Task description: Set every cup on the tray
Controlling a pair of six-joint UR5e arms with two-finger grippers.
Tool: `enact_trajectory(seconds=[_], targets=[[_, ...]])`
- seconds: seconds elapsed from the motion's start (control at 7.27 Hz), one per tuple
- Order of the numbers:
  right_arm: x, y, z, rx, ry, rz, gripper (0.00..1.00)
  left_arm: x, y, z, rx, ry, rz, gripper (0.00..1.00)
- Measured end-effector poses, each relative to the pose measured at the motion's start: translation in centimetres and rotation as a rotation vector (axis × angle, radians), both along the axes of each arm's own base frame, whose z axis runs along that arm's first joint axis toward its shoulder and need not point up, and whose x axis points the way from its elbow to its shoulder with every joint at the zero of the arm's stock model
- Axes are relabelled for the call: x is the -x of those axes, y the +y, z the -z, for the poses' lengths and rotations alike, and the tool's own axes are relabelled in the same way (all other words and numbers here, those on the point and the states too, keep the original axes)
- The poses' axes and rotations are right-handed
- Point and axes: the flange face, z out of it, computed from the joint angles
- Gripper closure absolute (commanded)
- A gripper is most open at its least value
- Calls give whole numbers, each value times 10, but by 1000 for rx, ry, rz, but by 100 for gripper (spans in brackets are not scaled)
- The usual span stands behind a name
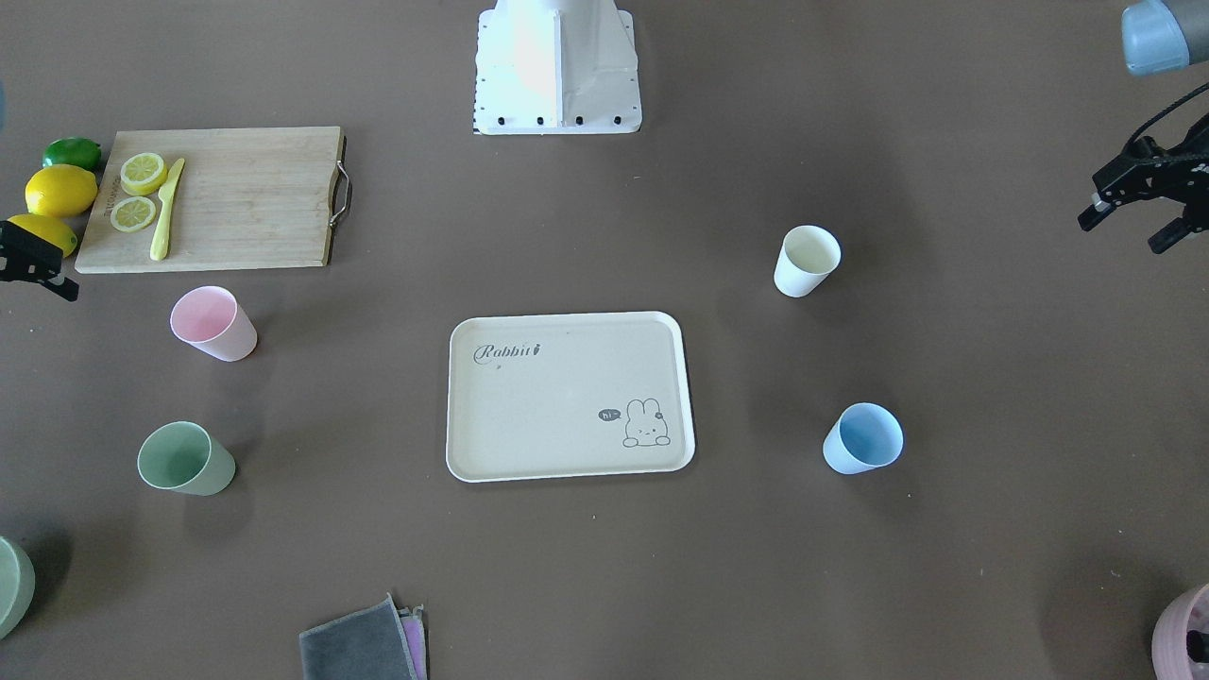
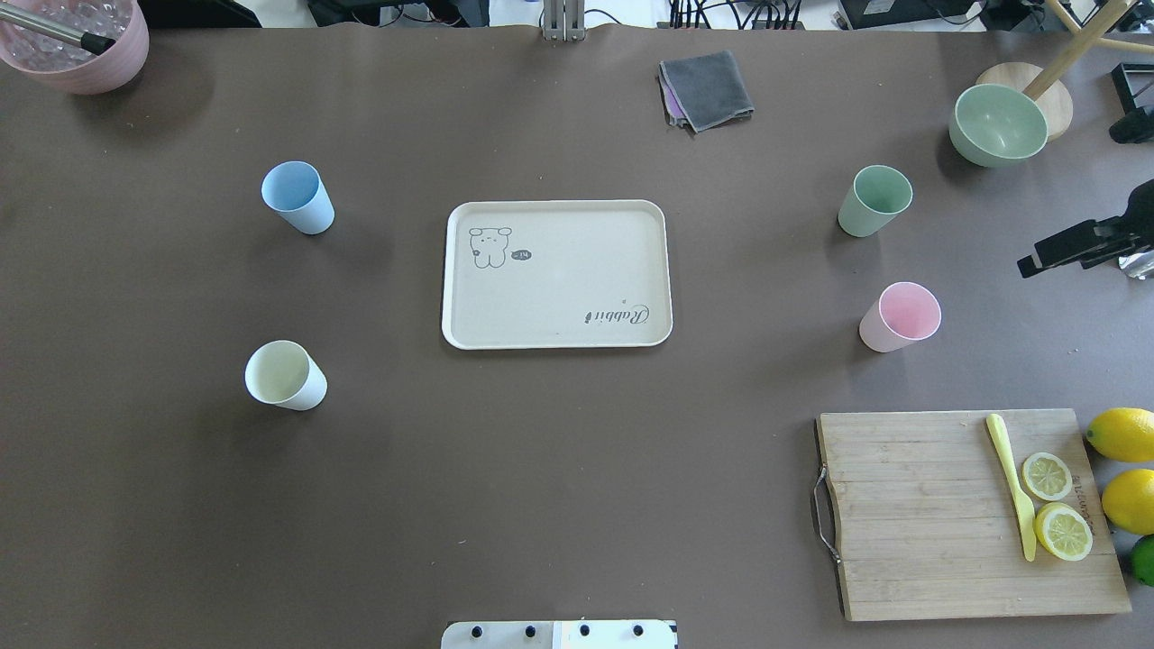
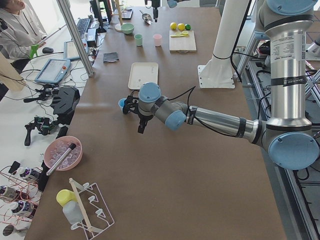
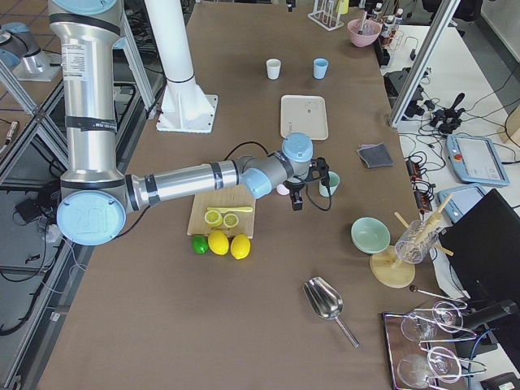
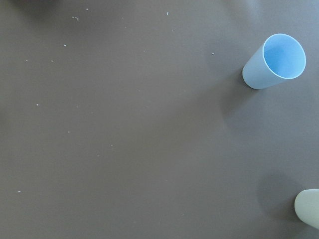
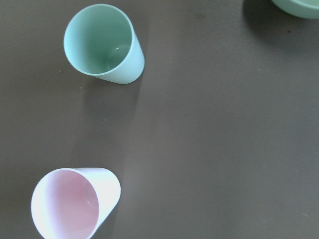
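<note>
Brown table (image 2: 577,505); bowl (image 2: 996,124) near green cup (image 2: 874,200): whole overhead, cropped frontally.

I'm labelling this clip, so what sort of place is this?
Probably a robotics lab: a large robot arm over a covered table, a teach pendant on the side bench, an operator nearby.

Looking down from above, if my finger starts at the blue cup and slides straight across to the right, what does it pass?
light blue cup → cream Rabbit tray → sage green cup
</note>
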Motion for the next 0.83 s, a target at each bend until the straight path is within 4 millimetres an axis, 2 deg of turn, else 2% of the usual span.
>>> enact_trajectory(seconds=[0.28,0.41,0.55,0.69,0.83], targets=[[59,3,17,-1,1,24,5,-14,-2,9,23,22,7,2],[82,5,20,6,6,39,17,-16,-3,10,26,23,8,2],[95,5,17,15,13,51,21,-17,-5,10,27,23,9,2],[101,4,11,23,21,57,31,-18,-7,11,27,24,9,2],[104,3,3,34,31,60,82,-18,-7,12,26,25,10,2]])
